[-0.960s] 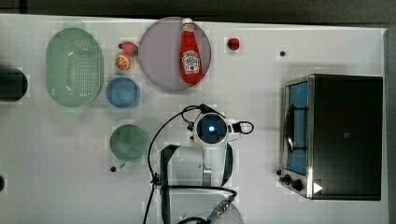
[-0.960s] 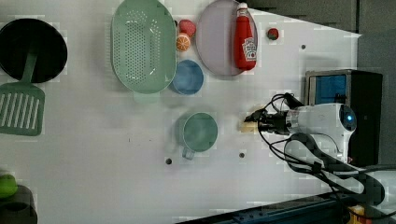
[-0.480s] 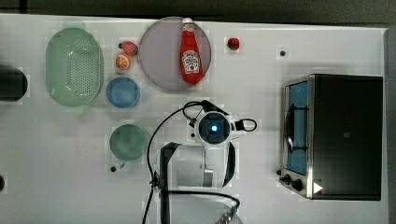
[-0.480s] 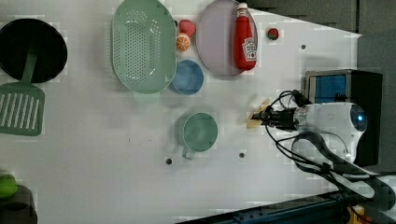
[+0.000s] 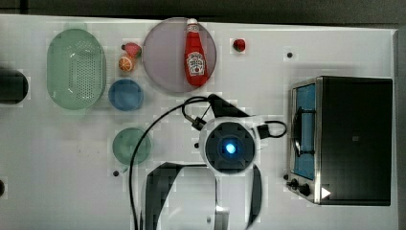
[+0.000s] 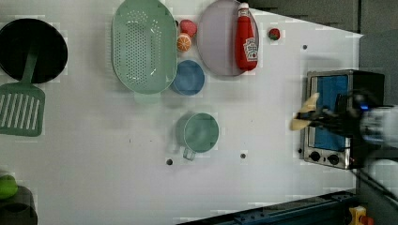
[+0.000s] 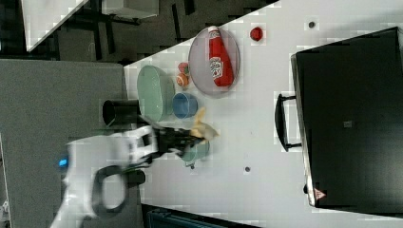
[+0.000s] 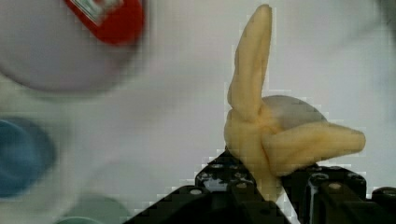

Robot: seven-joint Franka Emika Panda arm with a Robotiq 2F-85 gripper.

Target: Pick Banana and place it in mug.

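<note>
The pale yellow-tan banana (image 8: pixel 261 130) is held off the table, with my gripper (image 8: pixel 261 189) shut on its lower end. In the left view the banana (image 6: pixel 304 112) hangs in front of the oven, held by the gripper (image 6: pixel 315 121). The dull green mug (image 5: pixel 130 146) stands upright and apart on the white table, toward the top view's left of the arm's round wrist (image 5: pixel 229 147). In the left view the mug (image 6: pixel 201 132) sits mid-table. In the right view the banana (image 7: pixel 202 127) overlaps the mug (image 7: pixel 197 152).
A ketchup bottle (image 5: pixel 194 53) lies on a purple plate (image 5: pixel 163 62). Beside it are a blue cup (image 5: pixel 125 94), small toy fruits (image 5: pixel 127 63) and a pale green basket (image 5: pixel 75 68). A toaster oven (image 5: pixel 352 139) stands at the top view's right. A black pan (image 6: pixel 33 49) and green spatula (image 6: pixel 21 110) lie at the left view's left.
The gripper has risen from the table with the banana in it, looming larger in the top view and shifting toward the left view's right. The mug and other items have not moved.
</note>
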